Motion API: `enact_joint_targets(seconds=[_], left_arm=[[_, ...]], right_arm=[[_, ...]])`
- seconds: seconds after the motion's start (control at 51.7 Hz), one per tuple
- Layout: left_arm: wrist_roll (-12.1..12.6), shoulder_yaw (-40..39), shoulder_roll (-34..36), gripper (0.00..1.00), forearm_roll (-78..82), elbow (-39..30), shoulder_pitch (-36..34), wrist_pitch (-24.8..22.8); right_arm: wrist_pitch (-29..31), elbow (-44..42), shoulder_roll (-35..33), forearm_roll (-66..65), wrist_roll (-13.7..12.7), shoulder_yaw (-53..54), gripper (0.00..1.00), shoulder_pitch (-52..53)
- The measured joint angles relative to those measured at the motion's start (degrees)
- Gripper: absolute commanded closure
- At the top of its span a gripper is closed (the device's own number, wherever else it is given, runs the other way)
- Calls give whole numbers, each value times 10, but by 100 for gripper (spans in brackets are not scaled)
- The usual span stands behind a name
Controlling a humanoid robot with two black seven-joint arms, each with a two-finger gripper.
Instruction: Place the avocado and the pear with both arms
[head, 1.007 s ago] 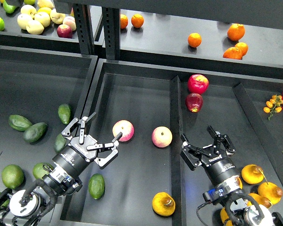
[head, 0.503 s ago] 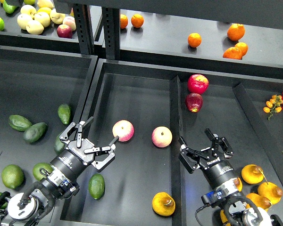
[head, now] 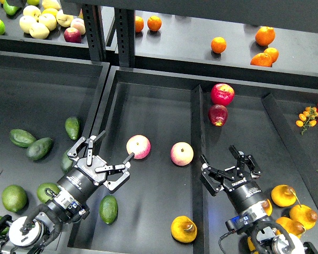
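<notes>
An egg-shaped green avocado [head: 108,208] lies in the middle bin near its front left corner. A squat golden pear [head: 184,228] with a dark sunken spot lies at the front of the same bin, by the divider. My left gripper [head: 102,158] is open and empty, hovering up and left of the avocado, its fingertip close to a pink-and-yellow apple [head: 139,146]. My right gripper [head: 231,169] is open and empty, over the right bin, up and right of the pear.
A second apple [head: 182,153] lies mid-bin. Two red apples [head: 221,101] sit in the right bin, more golden pears [head: 292,207] at its front right. Several avocados [head: 39,148] and round green fruits [head: 14,198] fill the left bin. Oranges [head: 265,36] lie on the back shelf.
Both arms have drawn back toward me and slightly down, mostly in the first half second. Both grippers stay open and empty. No fruit has moved.
</notes>
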Motion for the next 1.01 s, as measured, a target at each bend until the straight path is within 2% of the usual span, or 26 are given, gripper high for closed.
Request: enact_joint_targets(seconds=[0.368,0.581,0.678,0.755,1.007], left_arm=[[14,0,9,1,18,0,-9,-8],[54,0,46,1,40,0,-25,-13],[82,10,74,1,68,0,-36,-14],[94,19,102,1,98,-1,-52,-14],[98,124,217,1,140,-11,-146,-14]], right_arm=[[-7,2,0,1,-2,-4,0,4],[-9,3,0,1,-3,-5,0,19],[-11,3,0,1,-4,-5,0,29],[-20,5,0,1,-4,-4,0,40],[-72,6,0,4,-3,16,0,79]])
